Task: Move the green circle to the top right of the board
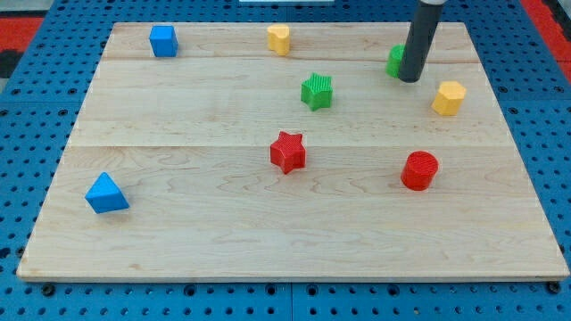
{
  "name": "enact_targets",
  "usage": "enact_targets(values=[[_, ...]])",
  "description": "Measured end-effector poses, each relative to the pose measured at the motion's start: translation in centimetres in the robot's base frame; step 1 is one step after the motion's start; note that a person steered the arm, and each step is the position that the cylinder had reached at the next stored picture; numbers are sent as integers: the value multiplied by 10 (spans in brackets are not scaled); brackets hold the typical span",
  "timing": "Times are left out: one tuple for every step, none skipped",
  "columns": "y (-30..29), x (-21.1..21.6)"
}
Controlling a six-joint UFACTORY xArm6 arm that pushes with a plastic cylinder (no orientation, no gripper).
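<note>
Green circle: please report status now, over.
My tip touching green circle, on its right side. Circle near board top right. Yellow block close by, to the right.

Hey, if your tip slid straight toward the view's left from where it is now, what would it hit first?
My tip would meet the green circle at once; it sits just to the tip's left, partly hidden behind the rod, seemingly touching. Depth is uncertain, so the tip might pass just in front of it.
</note>
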State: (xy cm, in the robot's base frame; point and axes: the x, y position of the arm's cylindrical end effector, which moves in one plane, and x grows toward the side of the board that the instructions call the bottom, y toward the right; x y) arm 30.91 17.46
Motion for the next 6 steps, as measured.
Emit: enact_targets(values=[[0,-8],[-14,-17],[-33,-13],[-9,-40],[0,-55],[0,-44]])
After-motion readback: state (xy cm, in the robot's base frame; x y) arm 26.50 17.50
